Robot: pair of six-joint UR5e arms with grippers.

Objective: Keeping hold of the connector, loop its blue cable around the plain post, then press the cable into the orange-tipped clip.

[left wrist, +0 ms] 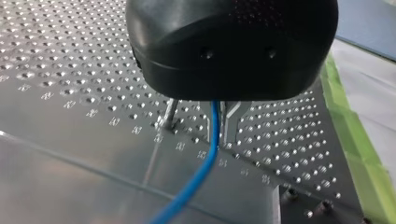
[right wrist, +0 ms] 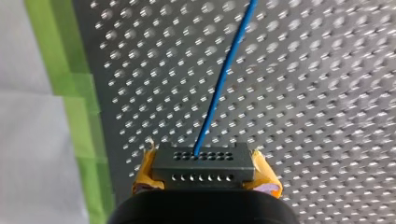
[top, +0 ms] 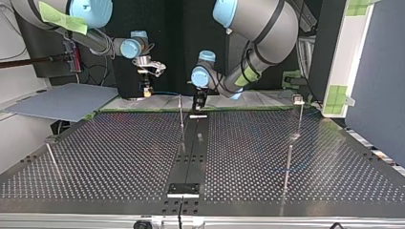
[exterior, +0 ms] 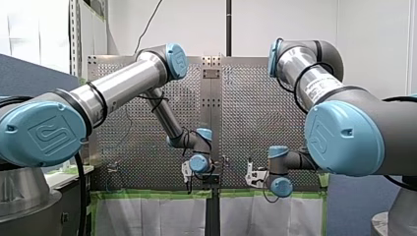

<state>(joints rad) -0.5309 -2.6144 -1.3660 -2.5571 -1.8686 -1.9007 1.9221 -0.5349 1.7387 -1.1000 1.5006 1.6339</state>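
One connector (right wrist: 201,163): clamped tight in right gripper (right wrist: 205,175).
One blue cable (right wrist: 224,74): led from connector.
Left gripper (left wrist: 218,125): jaw state not determinable.

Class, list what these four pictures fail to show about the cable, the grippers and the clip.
- Left wrist view: my left gripper is partly covered by its own black housing, so the base of its fingers is hidden.
- Right wrist view: the cable runs off the picture's edge beyond the connector; its path is cut off.
- Top view: the orange-tipped clip is too small to tell from the posts.
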